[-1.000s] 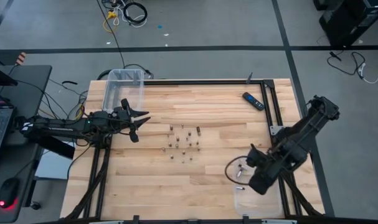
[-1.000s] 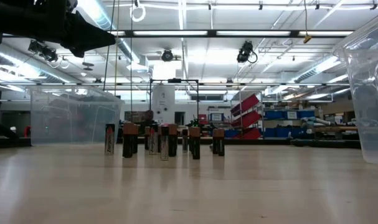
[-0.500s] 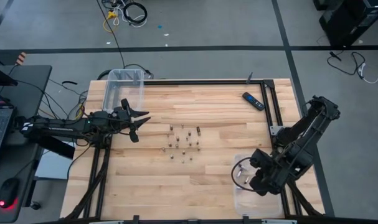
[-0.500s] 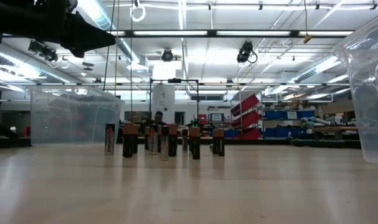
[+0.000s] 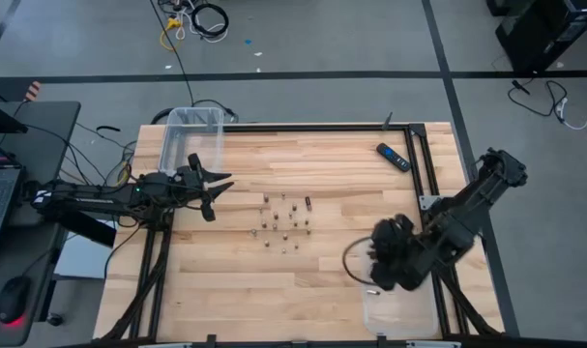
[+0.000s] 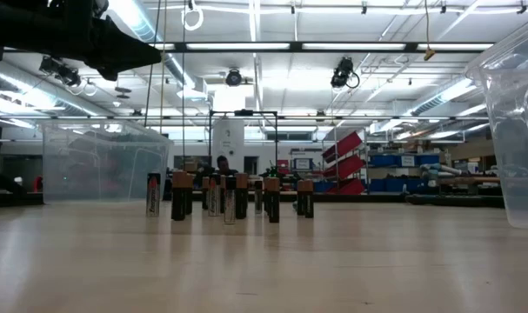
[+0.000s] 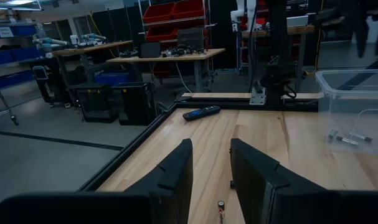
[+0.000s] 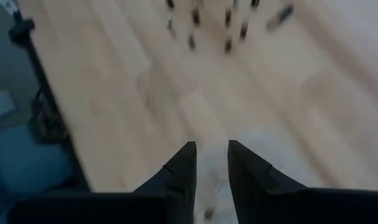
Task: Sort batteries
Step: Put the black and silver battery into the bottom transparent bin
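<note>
Several small batteries (image 5: 284, 218) stand upright in a loose cluster at the table's middle; the low view shows them as dark cells with copper tops (image 6: 230, 196). A few more lie in the clear bin (image 7: 347, 138) at the near right. My left gripper (image 5: 219, 196) hovers open to the left of the cluster, its fingers (image 7: 179, 171) pointing toward the right edge. My right gripper (image 5: 378, 259) is open and empty, raised over the table to the right of the cluster, beside the near-right bin. In its wrist view the batteries (image 8: 226, 25) lie far ahead of the fingers (image 8: 184, 167).
A clear bin (image 5: 198, 131) sits at the far left corner and another (image 5: 401, 307) at the near right. A black-and-blue remote (image 5: 393, 157) lies near the far right edge. Bare wood surrounds the cluster. A black frame (image 5: 419, 164) borders the table.
My right gripper swung toward the near edge over the near-right bin, then came back toward the table's middle and the battery cluster. The left arm and the standing batteries kept still.
</note>
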Tool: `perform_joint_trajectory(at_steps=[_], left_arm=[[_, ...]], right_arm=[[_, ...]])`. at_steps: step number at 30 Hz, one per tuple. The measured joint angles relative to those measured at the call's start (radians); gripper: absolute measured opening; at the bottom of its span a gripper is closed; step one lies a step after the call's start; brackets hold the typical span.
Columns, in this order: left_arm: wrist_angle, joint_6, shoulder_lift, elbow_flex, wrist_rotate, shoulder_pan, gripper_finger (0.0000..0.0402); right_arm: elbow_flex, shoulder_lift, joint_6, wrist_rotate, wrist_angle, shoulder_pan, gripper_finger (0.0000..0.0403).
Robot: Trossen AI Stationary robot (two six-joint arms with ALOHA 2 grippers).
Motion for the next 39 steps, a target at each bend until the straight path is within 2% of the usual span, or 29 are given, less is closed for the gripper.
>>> perform_joint_trajectory(at_steps=[9, 15, 18, 24, 29, 39], left_arm=[[-0.009, 0.0, 0.0, 0.0, 0.0, 0.0, 0.0106], [-0.008, 0.0, 0.0, 0.0, 0.0, 0.0, 0.0106], [-0.013, 0.0, 0.0, 0.0, 0.0, 0.0, 0.0106], [-0.017, 0.0, 0.0, 0.0, 0.0, 0.0, 0.0106], [-0.017, 0.0, 0.0, 0.0, 0.0, 0.0, 0.0106], [-0.019, 0.0, 0.0, 0.0, 0.0, 0.0, 0.0106]], right_arm=[[0.0, 0.045, -0.569, 0.001, 0.257, -0.251, 0.0077], [0.0, 0.136, -0.858, -0.035, 0.48, -0.386, 0.0077], [0.0, 0.191, -0.969, -0.084, 0.581, -0.439, 0.0077], [0.0, 0.297, -1.114, -0.195, 0.745, -0.495, 0.0077], [0.0, 0.376, -1.17, -0.269, 0.833, -0.504, 0.0077], [0.0, 0.513, -1.194, -0.296, 0.868, -0.496, 0.0085]])
